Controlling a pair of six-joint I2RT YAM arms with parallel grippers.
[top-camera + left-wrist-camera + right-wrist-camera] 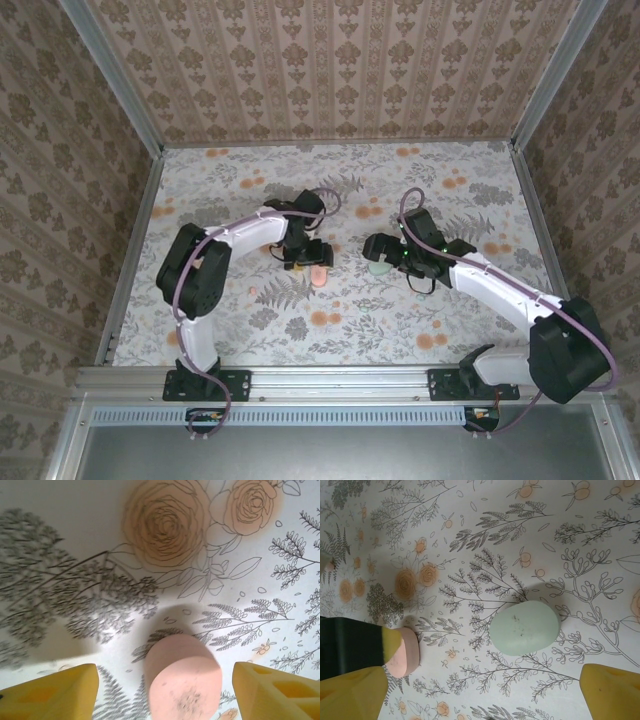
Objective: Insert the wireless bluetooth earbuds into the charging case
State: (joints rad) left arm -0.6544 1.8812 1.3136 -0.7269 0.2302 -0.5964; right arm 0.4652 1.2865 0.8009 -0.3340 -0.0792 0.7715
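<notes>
Fingers (50, 692) on the left gripper (165, 680) stand apart, one yellow pad on each side of the pink case (182, 677), and neither pad is touching it. There's clear flowered table (75, 540) showing in both gaps. The case lies flat near the middle of the table, a shade left of centre. From the wrist view its long axis runs away from the camera, across the line the pads close along. So, by my read, a squeeze would land on its narrow flanks. It sits nearly centred between the pads, if anything a touch closer to the right-hand one.

Over to the right gripper (482, 695): jaws wide open and holding nothing. The green case (525, 627) lies out ahead of the fingertips rather than between them, offset toward the right-hand finger, with its long axis lying roughly along the closing line. From above, it sits just right of the table's centre, near the pink case but apart from it.

Each arm is nearer its own case. Both cases look shut, and I can't pick out an earbud with any confidence. My call is that getting a lid open comes before any inserting.
</notes>
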